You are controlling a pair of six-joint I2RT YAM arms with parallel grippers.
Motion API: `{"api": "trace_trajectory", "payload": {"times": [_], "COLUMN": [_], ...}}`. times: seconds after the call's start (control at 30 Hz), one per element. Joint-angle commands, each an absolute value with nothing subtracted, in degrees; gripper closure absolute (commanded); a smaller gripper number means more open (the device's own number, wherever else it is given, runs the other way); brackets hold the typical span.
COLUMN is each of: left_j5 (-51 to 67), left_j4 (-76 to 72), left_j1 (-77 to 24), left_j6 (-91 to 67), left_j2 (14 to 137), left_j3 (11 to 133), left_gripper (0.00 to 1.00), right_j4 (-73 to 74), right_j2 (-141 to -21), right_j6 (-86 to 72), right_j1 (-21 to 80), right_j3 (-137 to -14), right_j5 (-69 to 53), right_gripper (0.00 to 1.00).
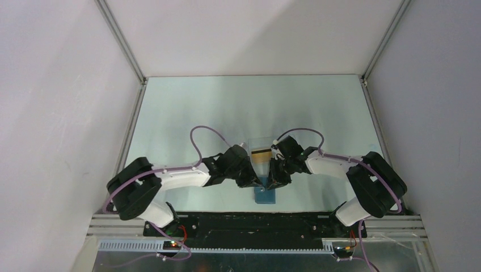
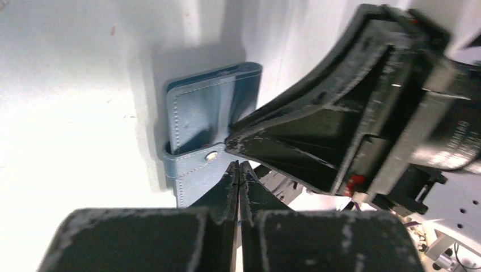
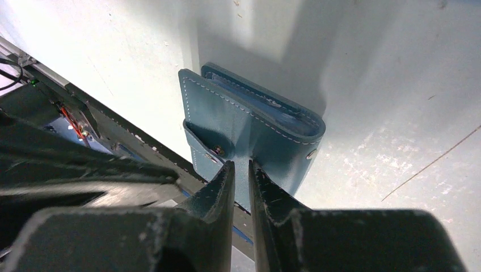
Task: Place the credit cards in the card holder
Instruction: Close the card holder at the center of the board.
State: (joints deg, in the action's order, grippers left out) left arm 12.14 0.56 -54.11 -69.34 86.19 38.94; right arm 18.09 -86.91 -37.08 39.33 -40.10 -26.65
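The blue card holder [image 1: 265, 196] lies at the near centre of the table, under both grippers. In the left wrist view the card holder [image 2: 198, 113] shows stitched covers and a clasp tab with a snap. My left gripper [image 2: 239, 164] is shut, its tips at the edge of that tab, and nothing shows between them. My right gripper [image 3: 239, 164] is nearly shut over the card holder [image 3: 255, 119], with nothing held between its fingers. From above, the left gripper [image 1: 256, 182] and the right gripper [image 1: 274, 182] nearly touch. An orange-gold credit card [image 1: 261, 154] with a black stripe lies just behind them.
The credit card sits in a clear plastic box [image 1: 260, 143] just beyond the grippers. Grey walls and metal frame posts [image 1: 122, 39] enclose the table on three sides. The black mounting rail [image 1: 255, 222] runs along the near edge.
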Motion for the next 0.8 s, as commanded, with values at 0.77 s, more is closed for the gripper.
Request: {"api": "trace_trajectory", "payload": {"times": [0.77], "left_j5": [10.8], "left_j4": [1.8], "left_j1": [-54.5], "left_j6": [-63.2], "left_j2": [87.7], "left_j3": [40.7], "left_gripper": [1.0], "right_j4": [18.6], "right_j2": [-85.0], "right_j6": [-38.6], "right_j1": [39.9], "right_j3": [-38.4], "right_j5": [-27.4], "right_gripper": [0.82]}}
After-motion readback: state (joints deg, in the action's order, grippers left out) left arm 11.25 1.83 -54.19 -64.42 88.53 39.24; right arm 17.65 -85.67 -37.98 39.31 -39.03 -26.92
